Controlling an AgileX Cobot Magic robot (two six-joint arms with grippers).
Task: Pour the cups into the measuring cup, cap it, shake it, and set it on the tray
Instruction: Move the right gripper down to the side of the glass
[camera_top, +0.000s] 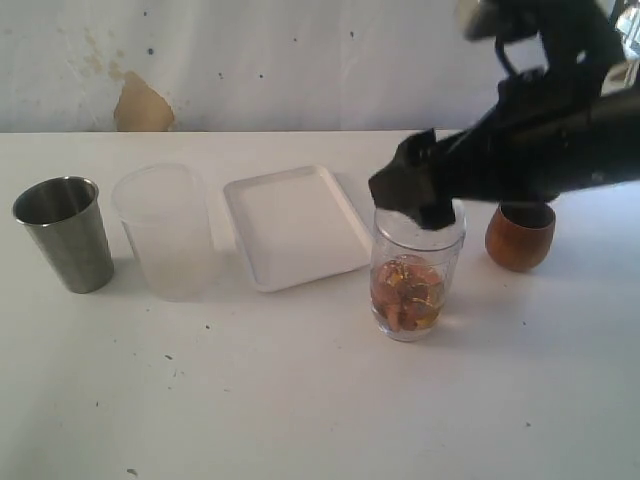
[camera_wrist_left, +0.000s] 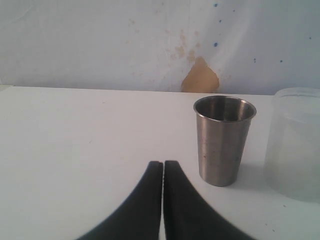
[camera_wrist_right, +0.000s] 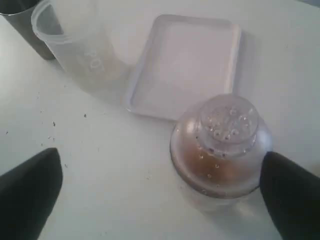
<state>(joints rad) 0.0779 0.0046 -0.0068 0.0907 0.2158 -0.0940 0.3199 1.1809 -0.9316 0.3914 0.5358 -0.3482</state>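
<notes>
The measuring cup stands right of the tray with orange-brown pieces in its lower part. In the right wrist view it carries a clear domed lid with small holes. My right gripper hovers over its top, open, fingers wide apart, and one fingertip sits close beside the cup wall. The steel tumbler stands at far left, the wooden cup behind the right arm. My left gripper is shut and empty, well above the table near the steel tumbler.
A frosted translucent cup stands between the steel tumbler and the tray, also beside the tumbler in the left wrist view. The right arm reaches in from the upper right. A white wall runs behind the table.
</notes>
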